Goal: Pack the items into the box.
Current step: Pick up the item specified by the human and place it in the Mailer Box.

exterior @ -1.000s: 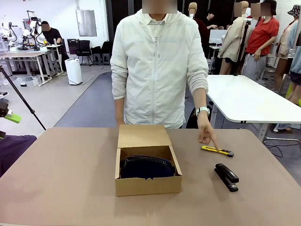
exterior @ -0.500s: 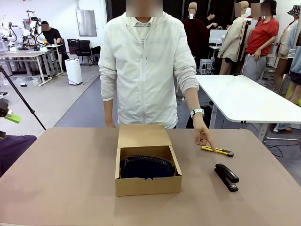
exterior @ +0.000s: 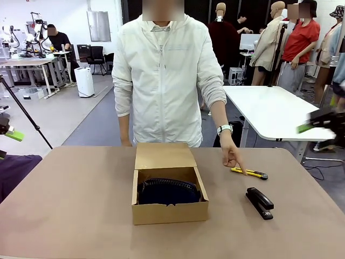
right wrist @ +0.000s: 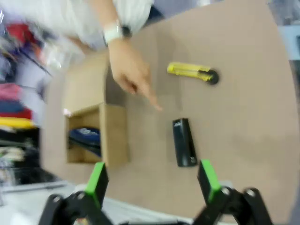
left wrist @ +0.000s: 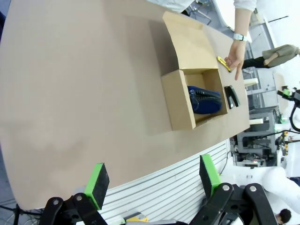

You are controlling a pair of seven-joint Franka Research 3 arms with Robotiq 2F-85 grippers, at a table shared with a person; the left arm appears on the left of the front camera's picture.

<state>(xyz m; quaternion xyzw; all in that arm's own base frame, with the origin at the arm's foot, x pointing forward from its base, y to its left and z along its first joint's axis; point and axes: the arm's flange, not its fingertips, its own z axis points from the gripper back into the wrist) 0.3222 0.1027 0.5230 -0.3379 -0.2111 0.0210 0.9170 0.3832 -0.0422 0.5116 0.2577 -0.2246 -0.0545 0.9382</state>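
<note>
The brown cardboard box [exterior: 170,212] stands open mid-table, its flap lid lying back toward the person. The dark navy ribbed pouch [exterior: 168,191] lies inside it. To the box's right, the black stapler [exterior: 260,203] rests on the table. My right gripper [exterior: 322,121] shows blurred at the right edge, high above the table and open. In its wrist view the right gripper [right wrist: 153,180] is open and empty above the stapler [right wrist: 183,142], with the box [right wrist: 115,136] and pouch [right wrist: 86,137] to the left. My left gripper [left wrist: 153,177] hangs open and empty, far back from the box [left wrist: 178,101], pouch [left wrist: 205,100] and stapler [left wrist: 232,96].
A yellow utility knife [exterior: 249,172] lies behind the stapler. The person's hand [exterior: 233,156] points a finger down beside it. The person stands at the table's far edge, right behind the box. A white table stands beyond at the right.
My right gripper has come into the front view at the right edge, blurred by motion. The person has shifted slightly to the left; the pointing hand stays by the knife. Box, pouch and stapler are unmoved.
</note>
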